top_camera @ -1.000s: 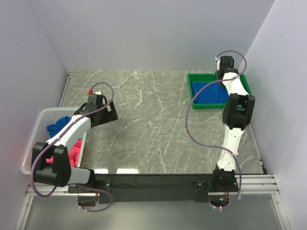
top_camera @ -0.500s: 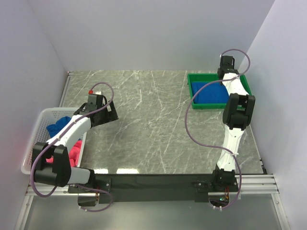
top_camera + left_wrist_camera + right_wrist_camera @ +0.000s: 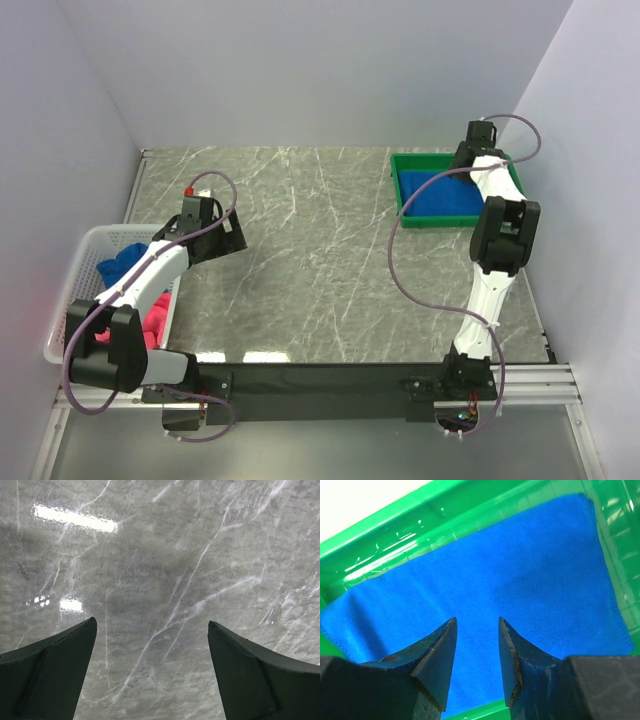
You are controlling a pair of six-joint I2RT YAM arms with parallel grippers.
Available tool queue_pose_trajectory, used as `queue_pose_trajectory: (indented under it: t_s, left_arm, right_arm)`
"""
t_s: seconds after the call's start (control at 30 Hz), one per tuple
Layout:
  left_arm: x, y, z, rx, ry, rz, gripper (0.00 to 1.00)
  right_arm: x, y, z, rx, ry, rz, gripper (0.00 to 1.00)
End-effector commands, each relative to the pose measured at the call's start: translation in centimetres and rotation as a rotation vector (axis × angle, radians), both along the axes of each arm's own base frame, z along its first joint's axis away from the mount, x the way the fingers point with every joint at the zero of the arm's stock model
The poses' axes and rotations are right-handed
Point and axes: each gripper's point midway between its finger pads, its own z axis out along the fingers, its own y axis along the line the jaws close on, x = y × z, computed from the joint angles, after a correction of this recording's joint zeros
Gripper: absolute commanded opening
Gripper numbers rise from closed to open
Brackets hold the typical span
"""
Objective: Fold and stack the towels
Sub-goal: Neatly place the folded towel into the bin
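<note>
Hovering over the folded blue towel (image 3: 510, 580) lying flat in the green tray (image 3: 395, 535), the right claw (image 3: 477, 621) stands parted, gripping nothing. Crumpled blue towel (image 3: 118, 268) and pink towel (image 3: 155, 322) sit in the white basket (image 3: 95, 240), left of the left claw (image 3: 151, 622), which is spread wide and empty over the worktop (image 3: 320, 260). By my reading the left arm is much the nearer.

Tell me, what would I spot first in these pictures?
The bright green tray at the far right, with a flat blue towel lying in it, jumps out first. The right pincer hangs open over that towel. On the left, a white basket holds a second blue towel and a pink towel, both bunched up.
</note>
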Motion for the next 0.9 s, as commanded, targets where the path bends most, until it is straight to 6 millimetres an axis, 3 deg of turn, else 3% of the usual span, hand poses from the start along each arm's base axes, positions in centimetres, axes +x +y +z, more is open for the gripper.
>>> queue_pose_trajectory:
  t_s: [0.0,0.23,0.53,0.87]
  left_arm:
    - [1.4,-0.1,2.8,-0.003,-0.1,-0.012,0.98]
    - [1.5,0.1,2.5,0.005,-0.092,-0.006,0.98]
    - [1.5,0.3,2.2,0.018,-0.084,-0.002,0.98]
    - [1.5,0.5,1.7,0.027,-0.07,0.002,0.98]
  right_arm:
    - [-0.1,-0.7,0.5,0.134,-0.038,-0.085,0.46]
    - [-1.1,-2.2,-2.8,0.2,0.033,-0.128,0.49]
    - [-2.0,-3.9,-5.6,0.218,0.098,-0.182,0.49]
    - [-2.1,-6.1,-5.9,0.221,0.095,-0.245,0.51]
